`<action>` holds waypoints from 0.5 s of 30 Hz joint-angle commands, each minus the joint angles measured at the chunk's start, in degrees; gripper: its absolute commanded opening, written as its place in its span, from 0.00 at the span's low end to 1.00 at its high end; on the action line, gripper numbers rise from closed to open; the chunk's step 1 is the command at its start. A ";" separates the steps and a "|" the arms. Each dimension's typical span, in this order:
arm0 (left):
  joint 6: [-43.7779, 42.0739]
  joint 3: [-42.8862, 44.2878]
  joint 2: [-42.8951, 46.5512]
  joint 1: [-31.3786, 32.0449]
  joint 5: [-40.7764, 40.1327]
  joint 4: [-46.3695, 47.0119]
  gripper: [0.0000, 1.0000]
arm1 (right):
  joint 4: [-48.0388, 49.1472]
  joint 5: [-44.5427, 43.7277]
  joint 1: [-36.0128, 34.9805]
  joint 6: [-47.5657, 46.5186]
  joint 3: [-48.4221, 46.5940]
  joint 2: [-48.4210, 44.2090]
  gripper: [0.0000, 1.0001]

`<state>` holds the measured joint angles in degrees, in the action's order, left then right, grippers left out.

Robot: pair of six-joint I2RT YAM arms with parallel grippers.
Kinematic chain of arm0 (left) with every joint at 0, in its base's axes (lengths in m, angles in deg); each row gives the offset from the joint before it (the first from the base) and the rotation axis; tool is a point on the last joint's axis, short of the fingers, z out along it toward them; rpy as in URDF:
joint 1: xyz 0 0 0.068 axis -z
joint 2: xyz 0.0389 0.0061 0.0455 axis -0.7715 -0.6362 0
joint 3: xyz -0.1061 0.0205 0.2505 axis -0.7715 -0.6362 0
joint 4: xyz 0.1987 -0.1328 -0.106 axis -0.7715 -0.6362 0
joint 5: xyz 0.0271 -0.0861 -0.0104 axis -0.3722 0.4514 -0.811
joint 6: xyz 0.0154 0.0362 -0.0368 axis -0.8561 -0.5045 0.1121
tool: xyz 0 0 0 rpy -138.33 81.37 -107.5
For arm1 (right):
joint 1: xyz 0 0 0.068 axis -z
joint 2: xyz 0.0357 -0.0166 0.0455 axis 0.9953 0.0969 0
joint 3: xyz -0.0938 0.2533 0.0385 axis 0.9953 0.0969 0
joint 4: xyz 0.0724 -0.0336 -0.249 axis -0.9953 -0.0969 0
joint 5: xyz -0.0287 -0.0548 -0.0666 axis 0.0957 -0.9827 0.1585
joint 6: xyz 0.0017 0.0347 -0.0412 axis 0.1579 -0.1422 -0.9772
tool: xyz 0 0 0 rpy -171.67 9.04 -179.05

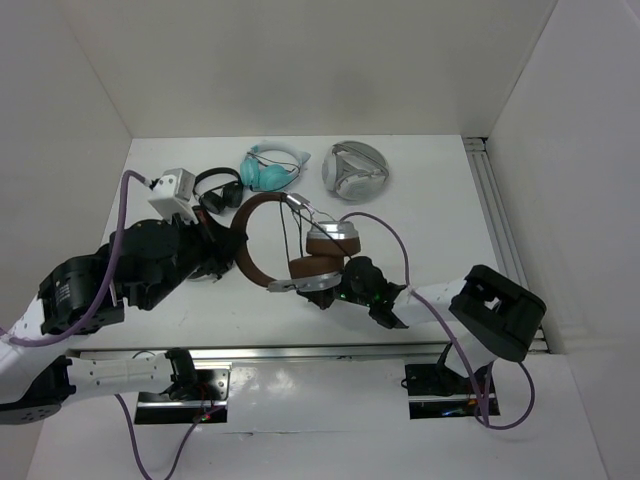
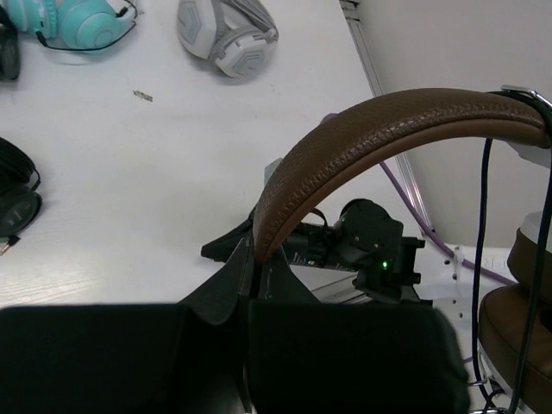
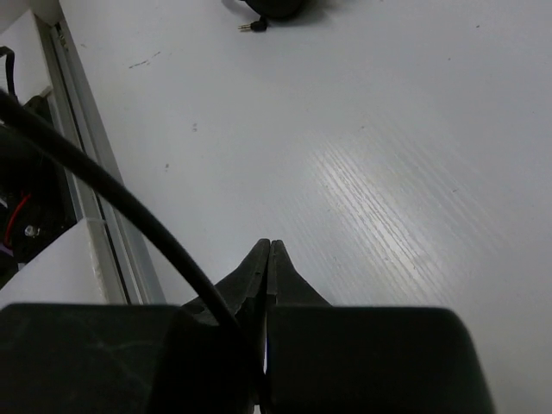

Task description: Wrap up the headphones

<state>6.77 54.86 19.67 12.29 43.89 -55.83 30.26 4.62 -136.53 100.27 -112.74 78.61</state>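
Note:
The headphones, with a brown headband, brown pads and silver earcups, are held up over the middle of the table. My left gripper is shut on the headband, which rises from between its jaws in the left wrist view. The thin black cable hangs down beside the earcups. My right gripper is just below the lower earcup. Its jaws are pressed together, and the cable runs across the left finger into their seam.
Teal headphones, a grey-white pair and a black pair lie at the back of the table. A metal rail runs along the right edge. White walls enclose the table on three sides.

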 commanded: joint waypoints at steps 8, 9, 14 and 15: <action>16.32 3.65 0.09 0.15 -18.88 -5.52 0.00 | 0.76 -23.56 -12.99 2.34 5.95 -5.61 0.00; 17.46 3.64 0.09 0.15 -19.85 -6.57 0.00 | -0.30 -26.89 -14.68 2.34 5.96 -6.31 0.00; 20.37 3.46 -4.47 -4.85 -20.05 -9.55 0.00 | -10.29 -36.22 -27.75 3.74 4.47 -10.62 0.00; 19.85 3.46 -6.48 -7.47 -19.25 -9.56 0.00 | -12.67 -40.16 -29.80 3.74 2.46 -11.23 0.00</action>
<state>22.23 57.03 16.54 8.53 27.34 -67.19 24.42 -23.62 -160.79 103.18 -107.34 70.00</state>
